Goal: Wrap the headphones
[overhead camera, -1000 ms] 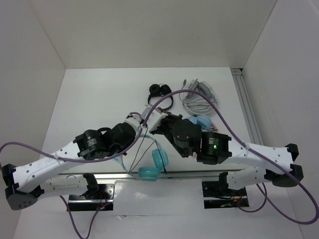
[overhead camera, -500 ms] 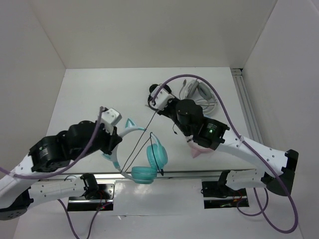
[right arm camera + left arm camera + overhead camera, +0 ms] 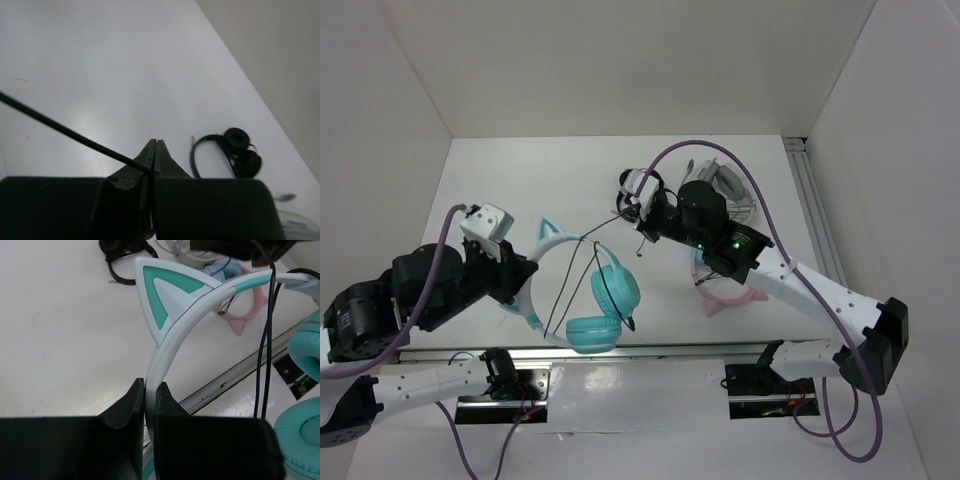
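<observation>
I am two arms of white shell links joined by fat black round housings, my left arm [image 3: 430, 285] and my right arm [image 3: 820, 290] built alike. A purple cable [image 3: 760, 195] loops along each. A small green light [image 3: 733, 243] glows on a black joint of my right arm. A white camera block [image 3: 488, 222] sits at each wrist. My left gripper [image 3: 150, 390] and right gripper [image 3: 154, 150] have matte black fingers tapering to wedge tips.
</observation>
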Action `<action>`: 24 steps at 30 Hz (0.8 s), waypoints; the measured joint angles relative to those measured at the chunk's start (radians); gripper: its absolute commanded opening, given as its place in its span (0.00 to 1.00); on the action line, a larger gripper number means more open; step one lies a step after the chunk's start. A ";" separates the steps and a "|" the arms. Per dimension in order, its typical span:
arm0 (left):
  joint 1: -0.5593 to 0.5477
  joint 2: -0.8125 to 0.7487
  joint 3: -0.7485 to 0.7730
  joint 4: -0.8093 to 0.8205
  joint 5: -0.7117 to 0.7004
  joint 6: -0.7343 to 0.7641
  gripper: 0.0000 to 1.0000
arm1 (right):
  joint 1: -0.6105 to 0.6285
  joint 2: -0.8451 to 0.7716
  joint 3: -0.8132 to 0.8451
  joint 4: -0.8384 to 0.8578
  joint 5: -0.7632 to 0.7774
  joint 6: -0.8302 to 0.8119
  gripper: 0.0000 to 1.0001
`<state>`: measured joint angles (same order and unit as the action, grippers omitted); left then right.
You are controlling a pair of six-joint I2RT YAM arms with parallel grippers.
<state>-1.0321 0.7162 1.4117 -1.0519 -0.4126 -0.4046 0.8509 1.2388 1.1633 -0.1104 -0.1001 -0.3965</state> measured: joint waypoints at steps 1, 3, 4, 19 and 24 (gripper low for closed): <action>0.000 0.005 0.014 -0.006 -0.023 -0.015 0.00 | -0.010 0.016 0.000 0.006 -0.058 0.016 0.00; 0.000 0.016 0.033 -0.012 -0.066 -0.043 0.00 | -0.018 0.055 -0.004 0.026 -0.158 0.047 0.00; 0.000 0.018 0.036 -0.011 -0.079 -0.052 0.00 | -0.019 0.075 -0.013 0.046 -0.198 0.064 0.00; -0.001 0.098 0.105 0.096 -0.201 -0.161 0.00 | -0.048 0.232 -0.290 0.484 -0.566 0.356 0.20; -0.001 0.114 0.132 0.119 -0.248 -0.177 0.00 | -0.044 0.286 -0.331 0.608 -0.597 0.418 0.23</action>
<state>-1.0332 0.8307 1.5433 -0.9329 -0.6609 -0.5812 0.8066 1.5246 0.8322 0.4976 -0.6975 0.0216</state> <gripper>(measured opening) 0.163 0.228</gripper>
